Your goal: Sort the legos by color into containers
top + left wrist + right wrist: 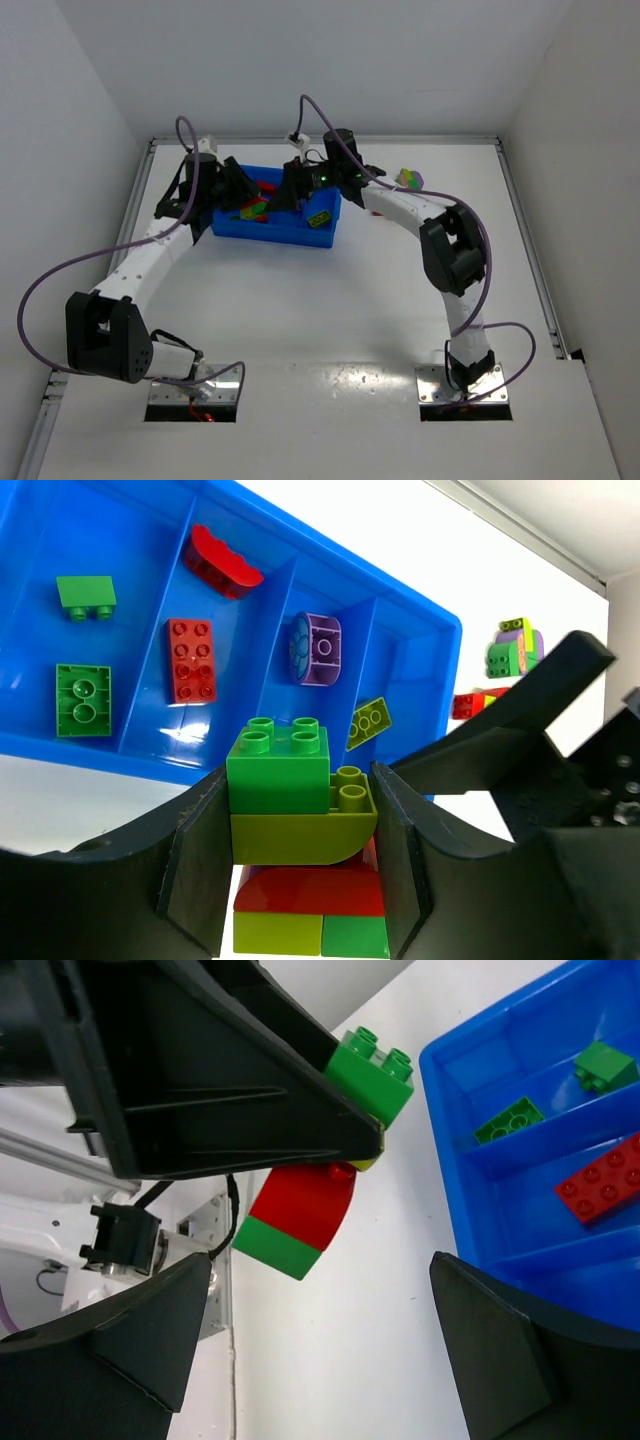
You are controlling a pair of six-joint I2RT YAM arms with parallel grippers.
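Left wrist: clump [300, 840] just outside tray [420, 680]

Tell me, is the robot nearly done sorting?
Partly. The blue tray already holds green bricks, red bricks, a purple piece and a yellow-green brick, each colour apart. The left gripper grips a mixed clump; the right gripper is open. Another clump waits on the table.

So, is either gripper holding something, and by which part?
The left gripper clamps a multicoloured brick stack by its two sides; the right gripper is open, empty.
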